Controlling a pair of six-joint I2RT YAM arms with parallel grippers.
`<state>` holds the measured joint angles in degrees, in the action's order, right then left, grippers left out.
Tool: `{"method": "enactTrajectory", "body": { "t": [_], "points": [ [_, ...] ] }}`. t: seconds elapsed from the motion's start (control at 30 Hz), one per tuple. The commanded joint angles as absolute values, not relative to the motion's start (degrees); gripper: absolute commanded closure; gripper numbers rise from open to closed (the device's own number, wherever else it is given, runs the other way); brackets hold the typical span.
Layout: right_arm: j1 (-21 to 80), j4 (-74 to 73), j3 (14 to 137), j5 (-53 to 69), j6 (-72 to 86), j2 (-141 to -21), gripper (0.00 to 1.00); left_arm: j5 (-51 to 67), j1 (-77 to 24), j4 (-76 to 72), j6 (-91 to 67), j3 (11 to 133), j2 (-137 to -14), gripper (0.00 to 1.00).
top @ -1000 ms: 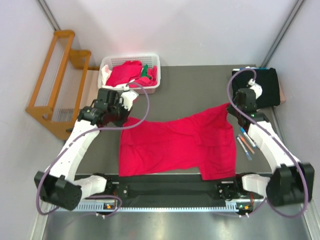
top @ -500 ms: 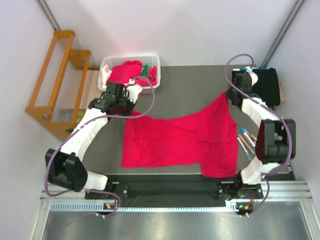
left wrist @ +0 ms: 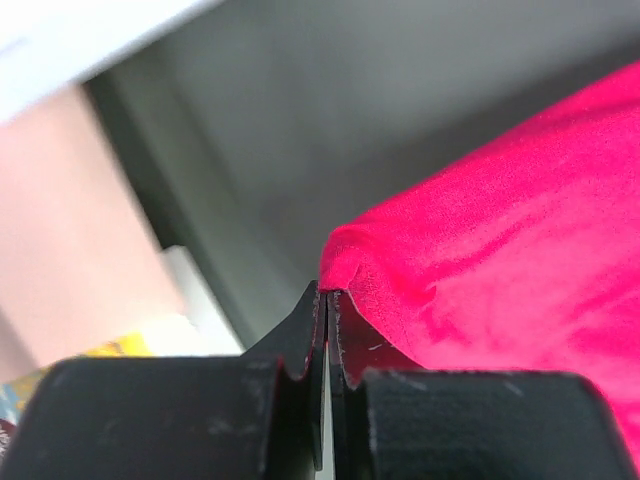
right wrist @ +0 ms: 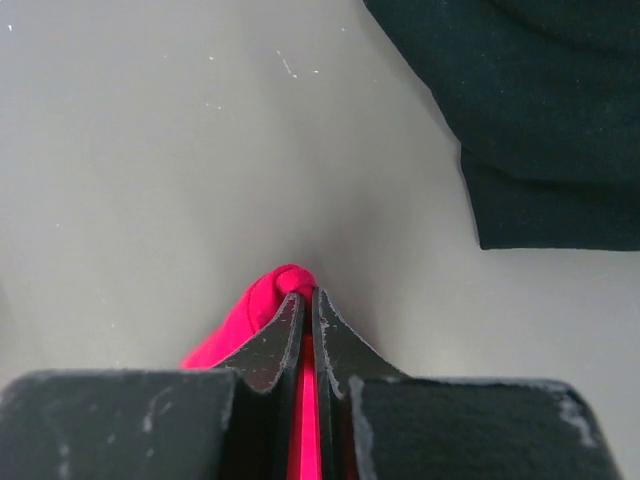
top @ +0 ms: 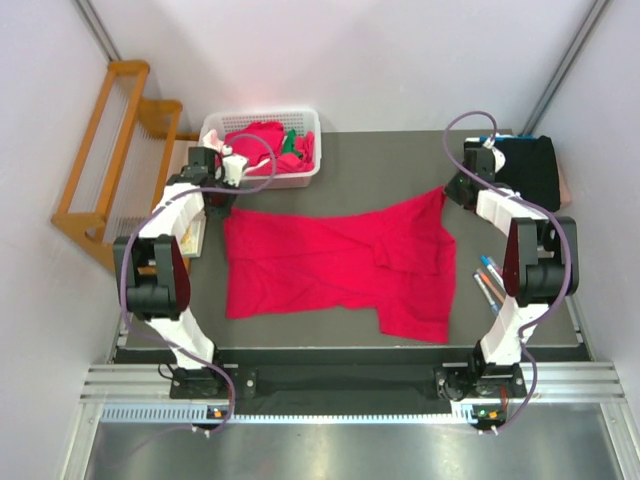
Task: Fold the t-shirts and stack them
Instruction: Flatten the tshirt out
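Overhead view: a red t-shirt [top: 335,265] lies spread across the middle of the dark desk [top: 380,165], rumpled and doubled over at its lower right. The left pincer [top: 222,203] holds the shirt's upper left corner. Just beyond it, a white basket [top: 213,126] at upper left holds a heap of shirts [top: 262,143] in red, green and white. The right pincer [top: 452,192] holds the upper right corner, drawn out to a point. A folded black shirt [top: 530,170] lies at the far right, and pens [top: 490,280] lie right of the red shirt.

Left wrist view: low in the centre, the left pincer [left wrist: 327,297] is clamped on a small pinch of red hem. The cloth runs off to the right.

Right wrist view: the right pincer [right wrist: 303,297] is pressed together on a nub of red cloth. The black shirt [right wrist: 540,120] fills the upper right, apart from it.

The step looks like laying the shirt flat before folding. It would go best with both corners drawn apart evenly and low, the top edge set straight, and letting go only once the lower right rumple has smoothed.
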<state>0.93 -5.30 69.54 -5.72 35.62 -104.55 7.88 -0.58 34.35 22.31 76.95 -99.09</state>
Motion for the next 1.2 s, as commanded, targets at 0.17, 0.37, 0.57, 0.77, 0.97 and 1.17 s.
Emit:
{"method": "enactTrajectory", "body": {
  "t": [0.17,0.37,0.57,0.77,0.97,1.17],
  "points": [
    [0.4,-2.4,71.8,-5.5,35.6,-101.0,1.00,8.7,4.0,33.7,24.0,85.9,-105.3,1.00],
    [0.5,-1.5,71.7,-5.1,35.7,-102.1,1.00,11.9,4.0,35.4,24.0,85.1,-103.4,1.00],
    [0.4,-1.3,73.6,-4.4,35.2,-105.7,1.00,13.5,4.0,35.0,23.9,83.3,-101.2,1.00],
    [-1.3,-2.4,77.4,-5.8,33.5,-109.3,1.00,12.9,3.9,33.1,23.3,83.1,-101.9,1.00],
    [-1.8,-4.7,81.3,-5.6,32.3,-112.6,1.00,12.7,4.0,32.0,22.2,83.8,-102.7,1.00],
    [-1.7,-8.6,85.1,-3.3,31.5,-115.0,0.59,11.5,4.0,31.9,22.8,84.0,-102.1,0.24]
  ]
}}
